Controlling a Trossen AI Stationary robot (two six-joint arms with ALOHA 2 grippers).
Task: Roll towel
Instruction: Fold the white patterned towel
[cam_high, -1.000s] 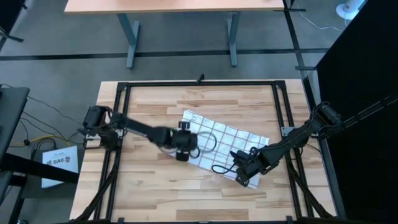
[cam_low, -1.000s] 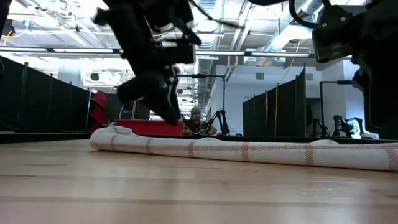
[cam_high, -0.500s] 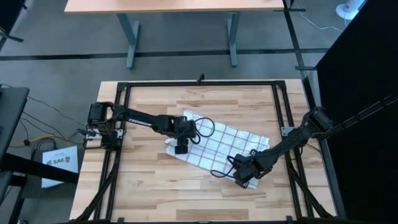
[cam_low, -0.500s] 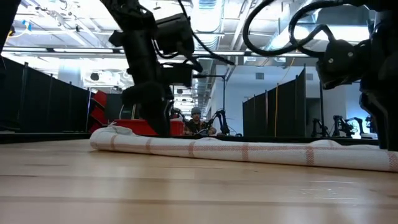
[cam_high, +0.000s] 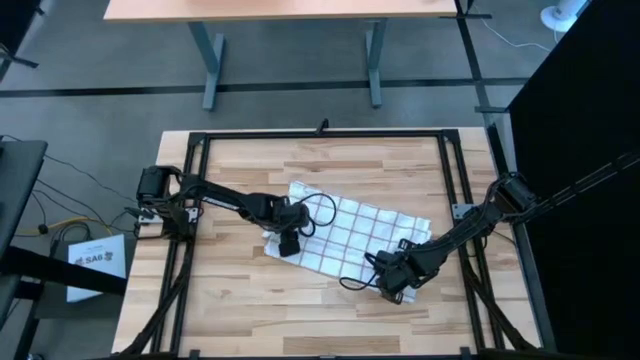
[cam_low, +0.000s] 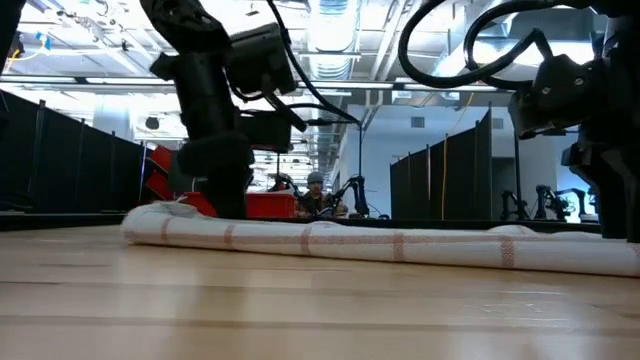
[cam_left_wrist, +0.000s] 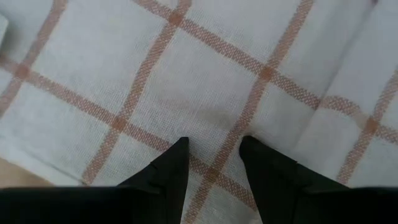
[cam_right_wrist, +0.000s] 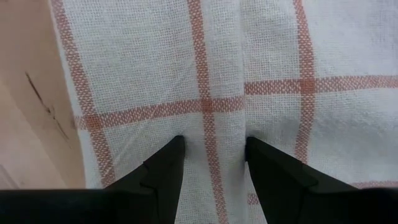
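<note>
We're seeing both grippers, left (cam_high: 288, 244) and right (cam_high: 393, 285), parted, pressing the towel's (cam_high: 350, 232) six-o'clock edge.

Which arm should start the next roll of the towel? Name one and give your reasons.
Neither clearly; they look meant to work together. The left end effector and the right end effector each press, fingers apart, on the rolled near edge of the towel, one near each end. Move both at once.
</note>
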